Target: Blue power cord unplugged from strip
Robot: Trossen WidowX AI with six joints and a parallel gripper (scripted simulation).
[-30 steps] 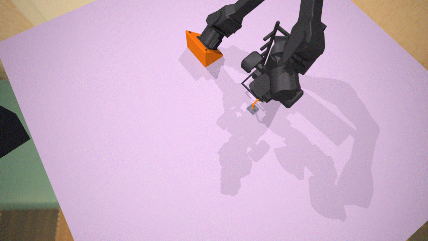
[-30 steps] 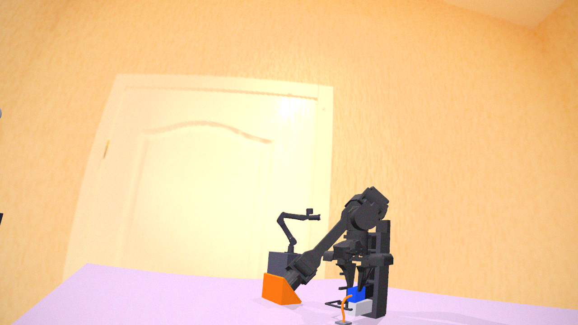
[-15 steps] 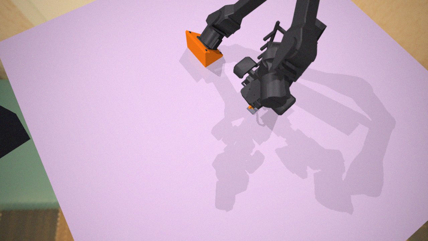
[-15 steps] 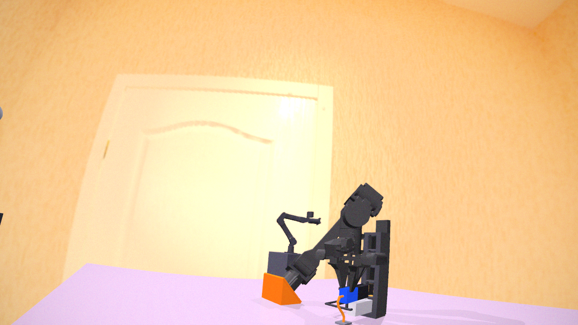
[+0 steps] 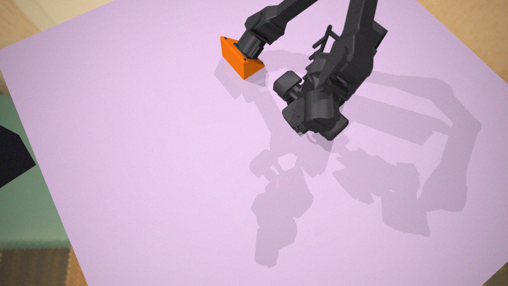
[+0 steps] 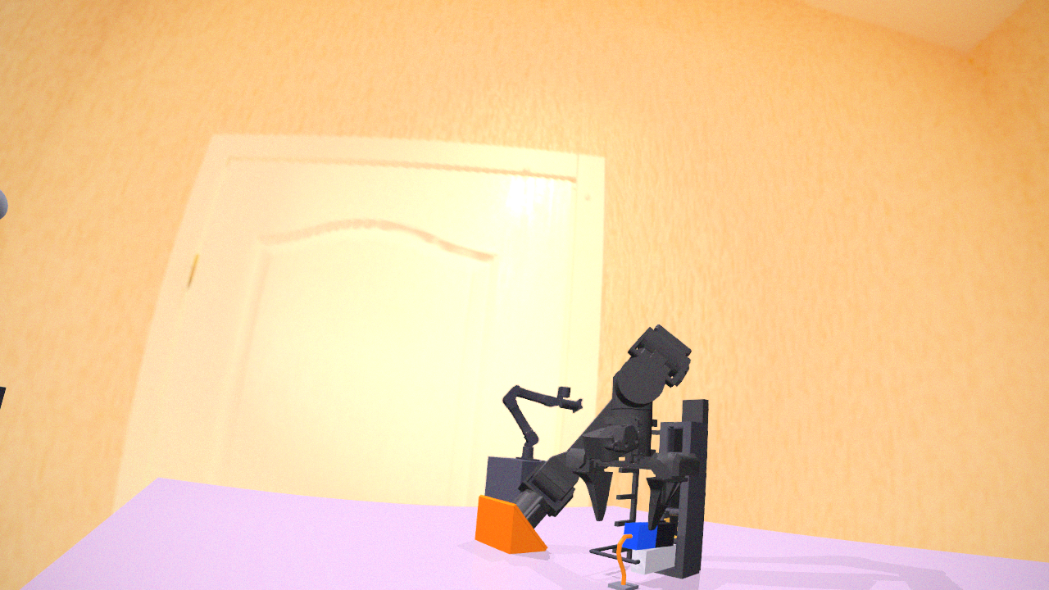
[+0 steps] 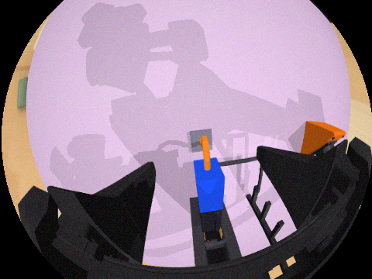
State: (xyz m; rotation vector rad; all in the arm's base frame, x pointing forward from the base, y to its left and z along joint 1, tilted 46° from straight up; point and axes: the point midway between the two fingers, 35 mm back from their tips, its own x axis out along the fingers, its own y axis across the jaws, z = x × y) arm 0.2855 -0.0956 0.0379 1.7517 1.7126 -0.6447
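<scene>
The blue plug (image 6: 639,536) (image 7: 209,194) sits above a white block (image 6: 654,561), with its orange cord (image 6: 622,561) (image 7: 206,153) running to a small grey plate (image 6: 620,586) (image 7: 194,146). Its black rear part (image 7: 211,221) faces the dark upright power strip (image 6: 692,477) (image 7: 197,244). Gold prongs (image 7: 221,232) show between them; I cannot tell whether their tips are still in the socket. My gripper (image 6: 626,522) (image 7: 208,160) is wide open, fingers on either side of the plug with gaps in the wrist view. In the top view the arm hides plug and strip.
A thin black wire rack (image 5: 322,44) (image 7: 238,161) stands close beside the plug and strip. An orange wedge base (image 5: 232,57) (image 6: 500,524) (image 7: 318,136) with a dark arm part on it is farther off. A small arm (image 6: 522,421) on a dark box (image 6: 506,477) stands behind.
</scene>
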